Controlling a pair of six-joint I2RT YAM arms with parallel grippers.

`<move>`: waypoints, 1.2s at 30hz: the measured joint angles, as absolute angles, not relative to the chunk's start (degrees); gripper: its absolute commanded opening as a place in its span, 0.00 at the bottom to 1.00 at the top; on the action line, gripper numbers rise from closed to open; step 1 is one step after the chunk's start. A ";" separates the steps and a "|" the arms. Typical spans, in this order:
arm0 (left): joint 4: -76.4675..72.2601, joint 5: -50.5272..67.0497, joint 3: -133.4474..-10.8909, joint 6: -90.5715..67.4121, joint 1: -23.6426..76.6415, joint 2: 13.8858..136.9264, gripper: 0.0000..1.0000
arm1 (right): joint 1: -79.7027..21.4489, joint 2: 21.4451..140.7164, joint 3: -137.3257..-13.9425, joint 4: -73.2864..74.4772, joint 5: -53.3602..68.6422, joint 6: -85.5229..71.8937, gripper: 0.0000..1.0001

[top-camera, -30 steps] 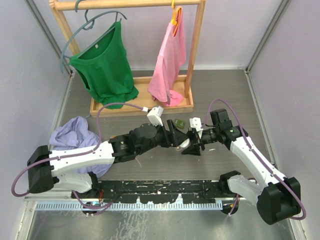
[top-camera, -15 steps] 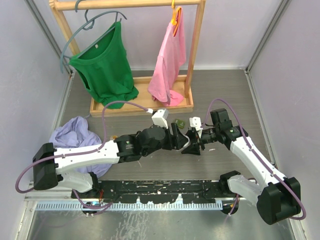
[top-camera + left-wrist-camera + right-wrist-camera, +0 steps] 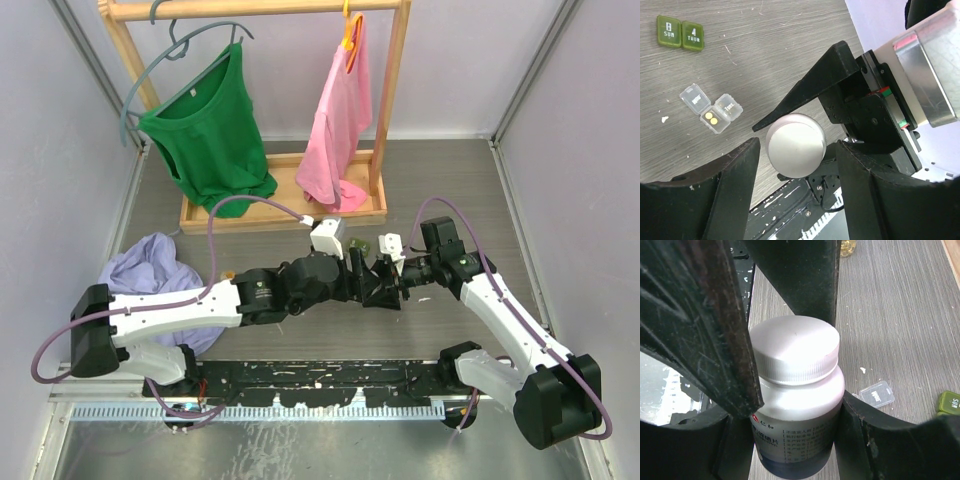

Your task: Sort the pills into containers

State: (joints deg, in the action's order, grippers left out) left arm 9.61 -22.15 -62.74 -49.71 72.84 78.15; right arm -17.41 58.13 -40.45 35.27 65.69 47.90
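My right gripper [image 3: 805,450] is shut on a white pill bottle [image 3: 796,412] with a white screw cap [image 3: 795,352] and holds it upright above the table. My left gripper [image 3: 797,200] is open, with one finger on each side of the cap [image 3: 796,145] and a gap to each. The two grippers meet mid-table in the top view, left gripper [image 3: 358,275] beside right gripper [image 3: 387,285]. The clear pill box [image 3: 711,107] lies open with two yellow pills [image 3: 712,120] in one compartment. The dark green pill box [image 3: 680,32] lies shut further away. It also shows in the top view [image 3: 360,246].
A wooden clothes rack [image 3: 285,212] with a green shirt [image 3: 210,135] and a pink shirt [image 3: 340,120] stands at the back. A lavender cloth [image 3: 150,265] lies at the left. The black rail [image 3: 320,385] runs along the near edge.
My left arm has moved only a little, and its open fingers now straddle the bottle cap. The right arm and the bottle have stayed put.
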 measured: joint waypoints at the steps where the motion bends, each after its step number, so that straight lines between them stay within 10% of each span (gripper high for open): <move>1: 9.74 -22.37 -62.78 -49.60 72.97 78.15 0.60 | -17.41 58.13 -40.45 35.20 65.69 47.88 0.15; 18: 9.67 -22.44 -62.57 -45.19 73.30 78.13 0.24 | -17.47 58.26 -40.45 35.09 65.43 47.86 0.15; 28: -15.99 -9.23 -45.25 -22.83 71.31 72.03 0.08 | -17.76 58.28 -40.45 37.41 65.30 48.73 0.15; 32: -18.74 -3.07 -43.77 -14.90 69.76 71.64 0.13 | -17.78 58.28 -40.45 37.85 65.67 49.65 0.15; 36: -21.54 0.62 -42.41 -10.92 68.51 71.61 0.48 | -17.78 58.28 -40.45 37.89 65.69 50.33 0.15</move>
State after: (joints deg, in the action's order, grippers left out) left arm -21.54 0.62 -42.41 -10.92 68.51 71.61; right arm -17.78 58.28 -40.45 37.89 65.69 50.33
